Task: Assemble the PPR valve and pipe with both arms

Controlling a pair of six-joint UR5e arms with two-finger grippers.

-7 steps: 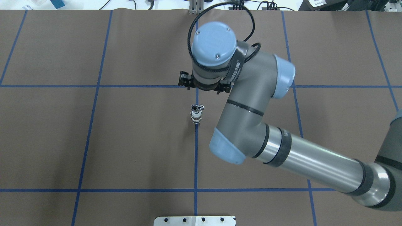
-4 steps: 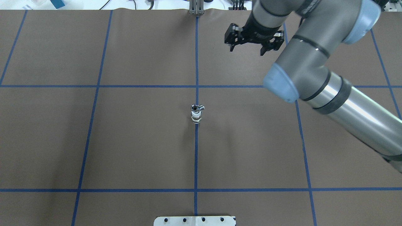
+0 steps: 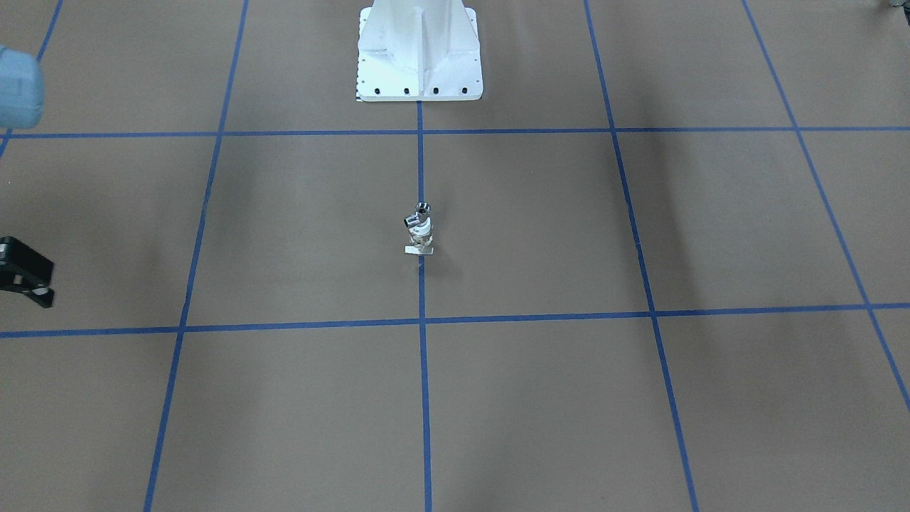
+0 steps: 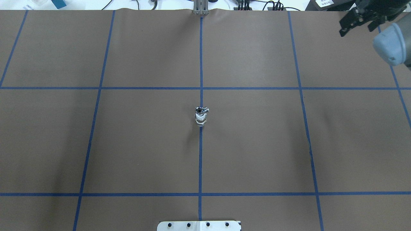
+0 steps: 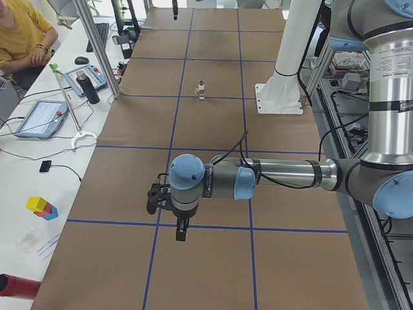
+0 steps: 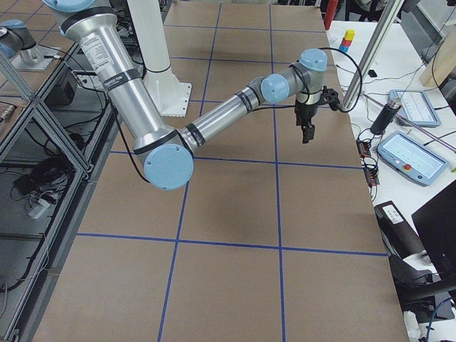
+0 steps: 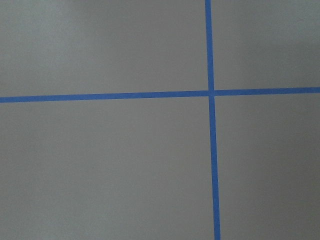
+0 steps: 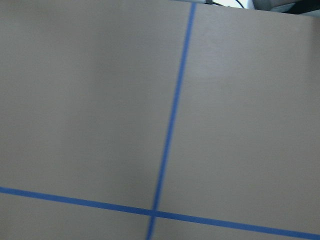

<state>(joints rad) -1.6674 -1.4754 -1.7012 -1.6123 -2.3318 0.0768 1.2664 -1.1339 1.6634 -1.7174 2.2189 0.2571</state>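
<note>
The valve-and-pipe assembly (image 4: 201, 116) stands upright, seemingly joined, at the middle of the surface (image 4: 144, 144), so any retreat should run high and wide to avoid tipping it; the right end effector (image 4: 358, 25), half cut off, hangs spread and empty, the left end effector (image 5: 179, 225) gives no telling of its opening, and the joint is too small to check.

Shiny metal valve (image 4: 201, 116), matt table cover (image 4: 138, 144)

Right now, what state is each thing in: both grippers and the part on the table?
valve and pipe: standing upright as one stack, no gripper touching.
right gripper: open, empty, far from the stack.
left gripper: open or shut cannot be told.
</note>
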